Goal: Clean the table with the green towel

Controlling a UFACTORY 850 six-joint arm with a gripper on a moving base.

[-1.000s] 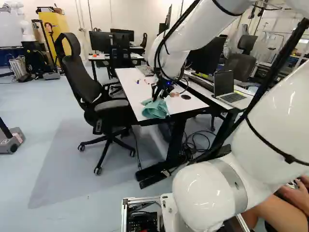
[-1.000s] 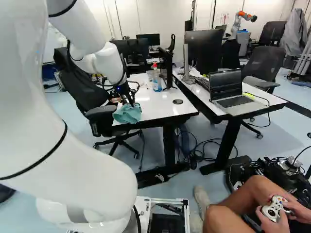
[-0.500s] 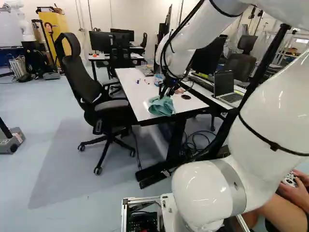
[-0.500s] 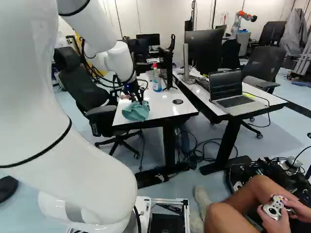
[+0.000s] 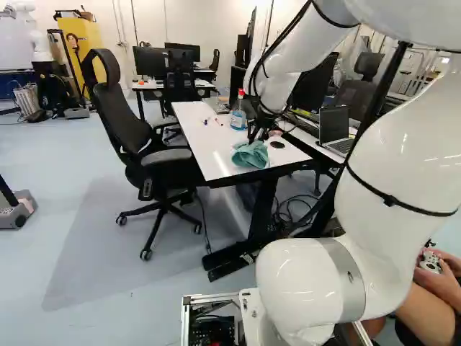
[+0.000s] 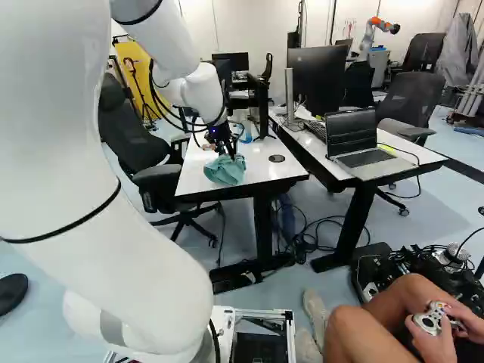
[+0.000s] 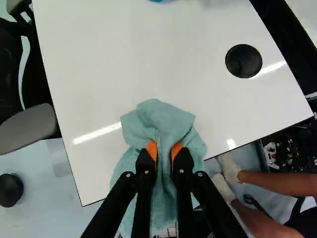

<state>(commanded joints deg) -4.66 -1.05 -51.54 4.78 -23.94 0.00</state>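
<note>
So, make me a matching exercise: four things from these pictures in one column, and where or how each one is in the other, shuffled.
Column one
1. Green towel
2. Laptop
3. Bottle
4. Round black disc

Column two
A. Set in the white tabletop
B. Pinched in the gripper
C. Upright, with a red top
D. Open, on the neighbouring desk

Right pairs: 1-B, 2-D, 3-C, 4-A
</note>
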